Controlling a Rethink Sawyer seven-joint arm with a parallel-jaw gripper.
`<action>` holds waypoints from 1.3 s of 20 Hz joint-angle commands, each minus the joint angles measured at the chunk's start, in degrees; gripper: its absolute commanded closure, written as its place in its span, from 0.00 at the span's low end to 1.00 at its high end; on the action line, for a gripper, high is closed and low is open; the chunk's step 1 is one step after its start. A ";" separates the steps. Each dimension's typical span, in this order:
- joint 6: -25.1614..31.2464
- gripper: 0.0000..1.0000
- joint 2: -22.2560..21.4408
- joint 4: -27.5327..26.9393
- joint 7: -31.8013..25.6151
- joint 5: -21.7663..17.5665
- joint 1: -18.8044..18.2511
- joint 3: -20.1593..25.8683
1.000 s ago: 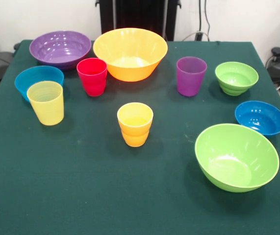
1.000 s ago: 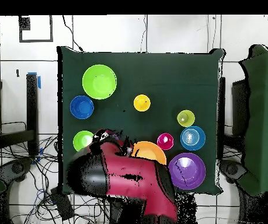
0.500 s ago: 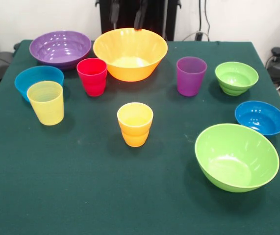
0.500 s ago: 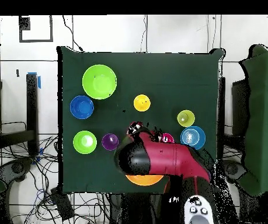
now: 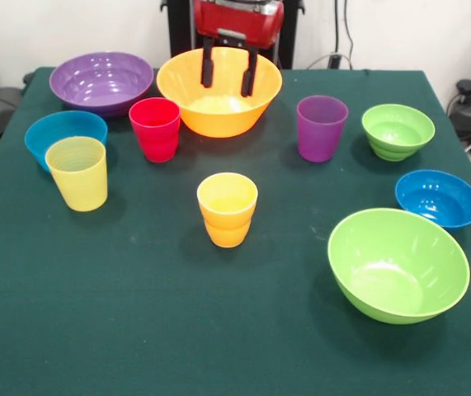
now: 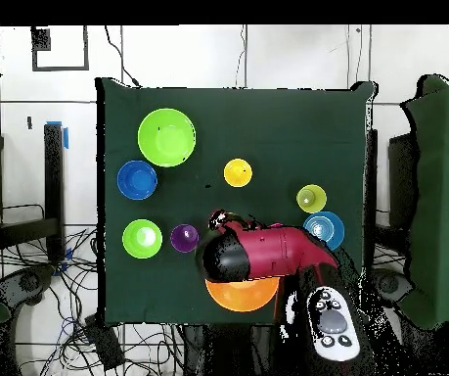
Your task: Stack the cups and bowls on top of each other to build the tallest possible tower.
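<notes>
Jaws apart, seemingly above table just in front of orange bowl (image 5: 219, 95).

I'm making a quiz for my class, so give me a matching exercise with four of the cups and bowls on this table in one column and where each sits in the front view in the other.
Things:
1. large purple bowl
2. large lime green bowl
3. yellow-orange cup
4. large orange bowl

Places:
A. near right of the table
B. just behind the open end effector
C. far left corner
D. middle of the table, standing alone

Pairs: 1-C, 2-A, 3-D, 4-B
</notes>
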 commanded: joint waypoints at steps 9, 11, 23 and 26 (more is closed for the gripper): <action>10.36 0.00 1.58 -6.04 8.98 4.51 9.13 -2.15; 14.42 0.00 2.31 -8.50 13.00 6.46 12.69 -6.47; 30.59 0.00 8.98 -19.29 30.24 14.56 27.61 -23.82; 31.07 0.00 10.84 -21.00 33.01 15.18 29.24 -25.67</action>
